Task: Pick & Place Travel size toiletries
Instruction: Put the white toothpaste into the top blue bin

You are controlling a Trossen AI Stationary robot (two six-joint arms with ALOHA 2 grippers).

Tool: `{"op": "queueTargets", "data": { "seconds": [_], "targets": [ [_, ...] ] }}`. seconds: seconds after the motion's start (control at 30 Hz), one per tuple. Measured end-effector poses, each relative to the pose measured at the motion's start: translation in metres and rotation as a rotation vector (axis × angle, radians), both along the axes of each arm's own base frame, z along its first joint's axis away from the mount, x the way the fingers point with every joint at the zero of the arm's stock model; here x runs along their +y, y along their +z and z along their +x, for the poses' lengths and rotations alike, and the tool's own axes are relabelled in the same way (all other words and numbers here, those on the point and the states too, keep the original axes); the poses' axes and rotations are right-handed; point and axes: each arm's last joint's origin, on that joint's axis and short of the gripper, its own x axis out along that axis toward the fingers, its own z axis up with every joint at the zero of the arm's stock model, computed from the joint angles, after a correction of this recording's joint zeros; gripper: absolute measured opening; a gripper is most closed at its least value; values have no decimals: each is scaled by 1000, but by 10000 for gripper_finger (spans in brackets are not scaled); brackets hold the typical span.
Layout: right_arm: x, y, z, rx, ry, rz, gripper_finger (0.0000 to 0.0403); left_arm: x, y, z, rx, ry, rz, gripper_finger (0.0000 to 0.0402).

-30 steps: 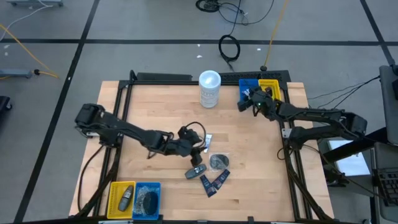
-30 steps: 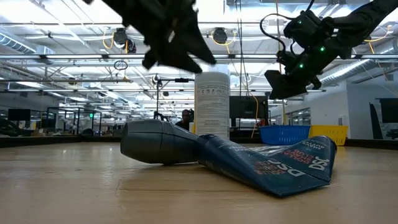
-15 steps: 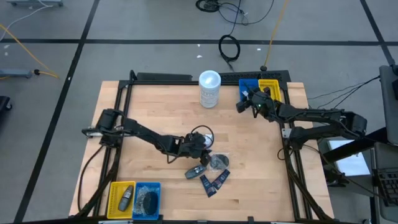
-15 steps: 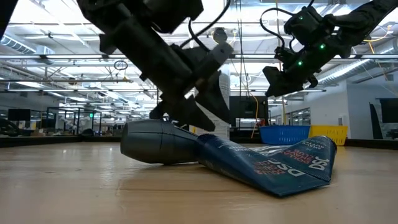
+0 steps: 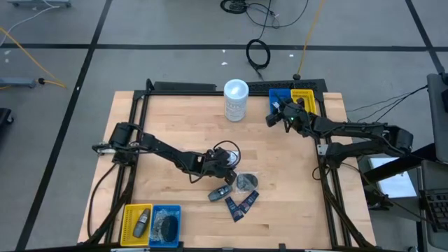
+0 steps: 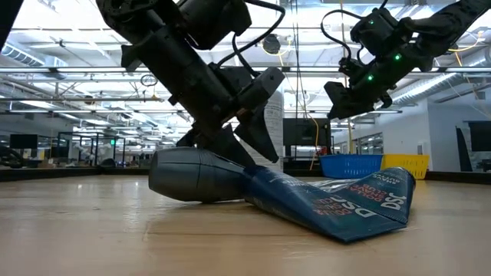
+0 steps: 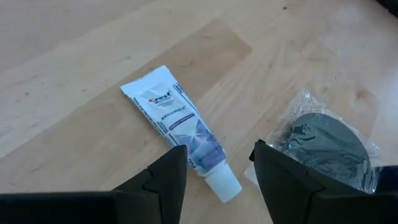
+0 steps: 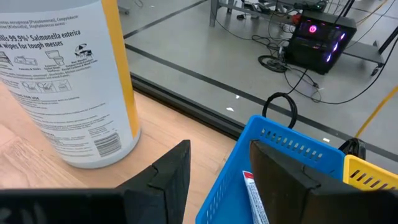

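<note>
My left gripper (image 7: 217, 186) (image 5: 229, 166) hangs open just above the table, pointing down. Its fingers stand on either side of the cap end of a small white tube (image 7: 177, 121) that lies flat on the wood, and I see no touch. Beside it lies a round dark clear-wrapped bundle (image 7: 329, 146) (image 5: 245, 182). Nearer the table's near edge lie a dark grey mini bottle (image 5: 220, 192) (image 6: 199, 175) and navy sachets (image 5: 242, 204) (image 6: 330, 199). My right gripper (image 8: 214, 180) (image 5: 273, 113) hovers open and empty beside the blue bin (image 8: 280, 155).
A tall white canister (image 5: 236, 100) (image 8: 68, 81) stands near the far edge. Blue (image 5: 280, 94) and yellow (image 5: 303, 95) bins sit at the far right; the blue one holds a white tube (image 8: 255, 193). A yellow bin (image 5: 138, 220) and a blue bin (image 5: 166, 222) at the near left hold dark items.
My left gripper has come nearly straight down over the white tube, staying open. Most of that travel came in the first half second, then a small further drop. The toiletries have stayed where they lay.
</note>
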Motion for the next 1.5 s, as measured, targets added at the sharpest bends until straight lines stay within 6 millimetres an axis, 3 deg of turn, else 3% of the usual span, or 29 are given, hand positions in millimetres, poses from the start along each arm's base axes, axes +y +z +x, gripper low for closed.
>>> {"op": "queueTargets", "data": {
  "seconds": [0.57, 0.9, 1.2, 1.3, 1.47, 1.5],
  "targets": [
    [0, 0, 0, 0, 0, 0, 155, -7, -2, -3, 11, 21, -18, 182],
    [0, 0, 0, -4, 0, 2, 155, -8, -30, 2, 42, 44, -33, 182],
    [0, 0, 0, -3, 1, 3, 155, -7, -33, 0, 75, 32, 23, 178],
    [0, 0, 0, -3, 1, 3, 155, -6, -35, -2, 105, 39, 27, 148],
    [0, 0, 0, -3, 1, 3, 155, -6, -34, -3, 121, 10, 58, 37],
    [0, 0, 0, -3, 1, 3, 155, -6, -34, -3, 126, -4, 71, 35]
  ]
}}
